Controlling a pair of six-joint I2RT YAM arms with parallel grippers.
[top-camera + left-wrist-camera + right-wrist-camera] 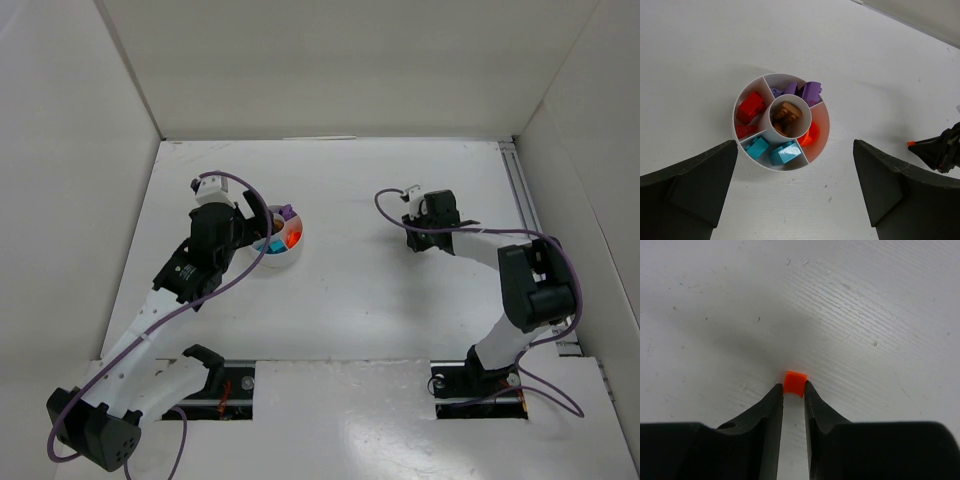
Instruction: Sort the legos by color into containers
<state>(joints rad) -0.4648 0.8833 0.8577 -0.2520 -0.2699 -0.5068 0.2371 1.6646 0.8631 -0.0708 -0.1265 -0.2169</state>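
The white divided dish [824, 116] sits on the table, also seen in the top view [283, 262]. It holds red legos [750, 107], purple legos [809, 91], teal legos [784, 153], an orange piece [812, 135] and a brown one [786, 115] in the hub. My left gripper [795, 200] hangs above the dish's left side, open wide, with nothing between its fingers [690, 190]. To the right of the dish, my right gripper [794, 391] is down at the table, both fingertips pressed against a small orange lego [794, 382], which also shows in the left wrist view [910, 144].
White walls [90, 200] enclose the table on the left, back and right. A rail [522, 190] runs along the right edge. The right arm's elbow [538, 285] stands high near the right wall.
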